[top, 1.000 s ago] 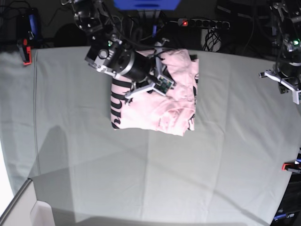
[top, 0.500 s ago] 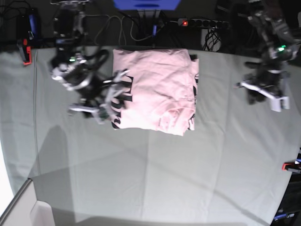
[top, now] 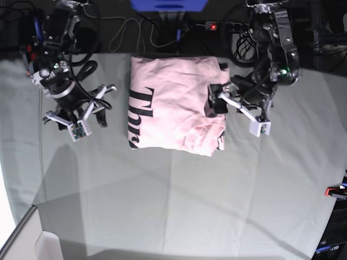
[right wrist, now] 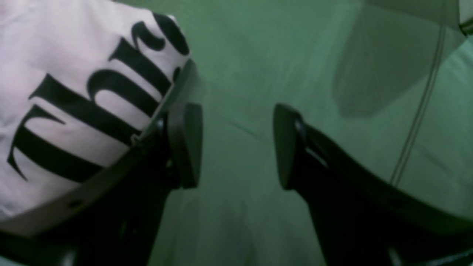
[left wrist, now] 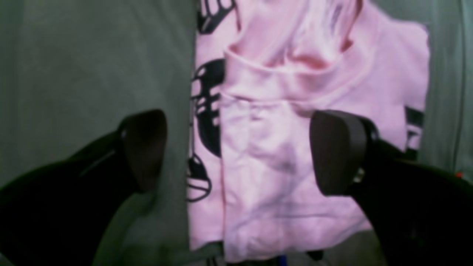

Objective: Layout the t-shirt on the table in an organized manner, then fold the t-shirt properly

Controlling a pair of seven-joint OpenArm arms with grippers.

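The pale pink t-shirt (top: 176, 103) lies folded into a rough rectangle at the back middle of the table (top: 173, 206), black lettering (top: 135, 116) along its left edge. My left gripper (top: 237, 114) hovers open at the shirt's right edge. In the left wrist view it (left wrist: 240, 151) straddles the shirt's (left wrist: 295, 155) edge, one finger over pink fabric, the other over grey cloth. My right gripper (top: 89, 116) stands open left of the shirt. In the right wrist view it (right wrist: 236, 146) is over bare cloth, with the lettered shirt corner (right wrist: 74, 92) beside it. Neither holds anything.
Red clamps sit at the far-left edge (top: 30, 59) and the right edge (top: 336, 190). A power strip (top: 233, 25) and cables lie behind the table. A white box corner (top: 32, 238) shows at the front left.
My right gripper left the top of the shirt, swung left and opened. My left gripper came in from the far right to the shirt's right edge and opened wide.
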